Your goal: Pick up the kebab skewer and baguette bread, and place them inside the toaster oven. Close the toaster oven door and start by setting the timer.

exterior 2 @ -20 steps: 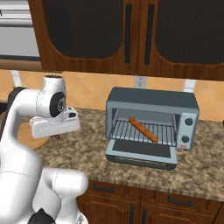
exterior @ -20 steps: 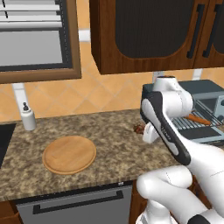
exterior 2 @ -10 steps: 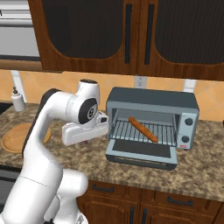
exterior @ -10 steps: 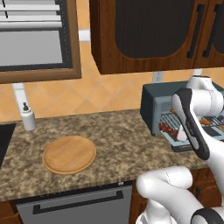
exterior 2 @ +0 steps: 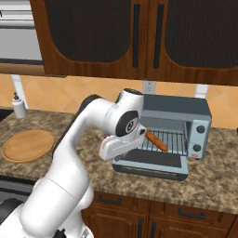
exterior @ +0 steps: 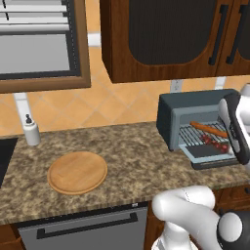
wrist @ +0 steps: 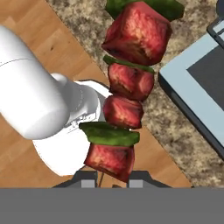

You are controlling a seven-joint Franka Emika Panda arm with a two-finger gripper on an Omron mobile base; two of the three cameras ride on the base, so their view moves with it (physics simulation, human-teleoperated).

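The kebab skewer stands straight out from the gripper, its stick pinched between the two dark finger tips, which sit apart with a gap much wider than the thin stick between them. Red meat chunks and green pepper pieces stack away from the fingers along the hand view; the nearest chunk sits just above the tips. In the left base view the skewer shows as a row of small red chunks lying over the front of the wire rack, just beside the forearm.

Beyond the skewer's far end, to one side of it in the hand view, lies the toaster oven door, folded down flat, grey frame around dark glass. Under the skewer is speckled granite countertop.

The baguette bread lies slantwise on the rack inside the toaster oven, just behind and past the gripper's end. The door hangs open in front, beneath the hand.

The arm is bent over from its base, elbow high, the wrist joint turned toward the oven mouth, the hand angled down and forward at the open front.

Well away behind the arm, on the counter, lie a round wooden board and a small white bottle by the wall.
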